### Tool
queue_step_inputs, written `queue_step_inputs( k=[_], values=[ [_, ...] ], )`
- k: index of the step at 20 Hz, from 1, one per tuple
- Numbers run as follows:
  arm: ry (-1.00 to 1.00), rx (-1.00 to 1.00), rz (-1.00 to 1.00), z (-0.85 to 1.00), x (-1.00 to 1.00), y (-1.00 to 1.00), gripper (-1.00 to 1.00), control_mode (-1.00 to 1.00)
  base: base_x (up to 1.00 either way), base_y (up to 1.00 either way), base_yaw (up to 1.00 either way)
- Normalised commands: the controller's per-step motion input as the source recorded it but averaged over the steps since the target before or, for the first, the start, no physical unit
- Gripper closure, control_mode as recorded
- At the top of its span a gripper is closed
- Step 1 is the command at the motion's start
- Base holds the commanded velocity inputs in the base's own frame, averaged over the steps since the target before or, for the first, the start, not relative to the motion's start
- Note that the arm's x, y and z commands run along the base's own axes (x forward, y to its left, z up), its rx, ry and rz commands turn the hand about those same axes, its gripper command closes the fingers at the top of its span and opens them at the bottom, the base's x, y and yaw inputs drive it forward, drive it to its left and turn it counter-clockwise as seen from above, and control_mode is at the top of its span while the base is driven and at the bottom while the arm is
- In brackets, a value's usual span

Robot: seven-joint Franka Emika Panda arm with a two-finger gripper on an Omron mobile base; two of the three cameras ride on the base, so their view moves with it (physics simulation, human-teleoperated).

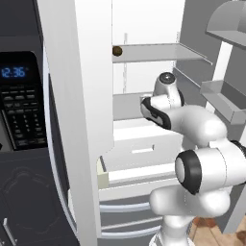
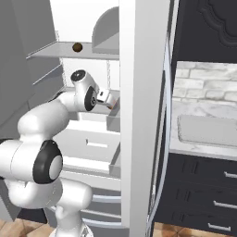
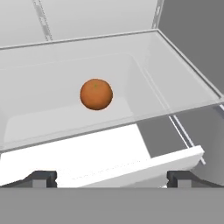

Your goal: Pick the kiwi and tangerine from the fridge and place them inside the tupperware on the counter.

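Your gripper (image 3: 107, 177) has its tips spread wide with nothing between them. The tangerine (image 3: 96, 94) sits at 12 o'clock on a pale shelf inside the fridge (image 1: 91, 96), the kiwi (image 1: 117, 50) one shelf higher. Descend carelessly and you may nudge the tangerine rolling rearward. The fridge wall hides your fingers from neither base camera.

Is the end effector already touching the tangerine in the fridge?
Apart. In the hand view the tangerine lies on the shelf well ahead of the end effector, whose fingertips stand wide with empty shelf between.
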Motion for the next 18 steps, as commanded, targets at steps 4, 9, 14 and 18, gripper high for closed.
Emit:
queue_step_inputs(
  k=[4, 9, 14, 18],
  values=[
    [0.0, 0.0, 0.0, -0.14, 0.32, 0.0, -1.0, -1.0, 0.0, 0.0, 0.0],
    [0.0, 0.0, 0.0, -0.13, 0.31, 0.0, -1.0, -1.0, 0.0, 0.0, 0.0],
    [0.0, 0.0, 0.0, -0.12, 0.29, 0.0, -1.0, -1.0, 0.0, 0.0, 0.0],
    [0.0, 0.0, 0.0, -0.13, 0.27, -0.01, -1.0, -1.0, 0.0, 0.0, 0.0]
  ],
)
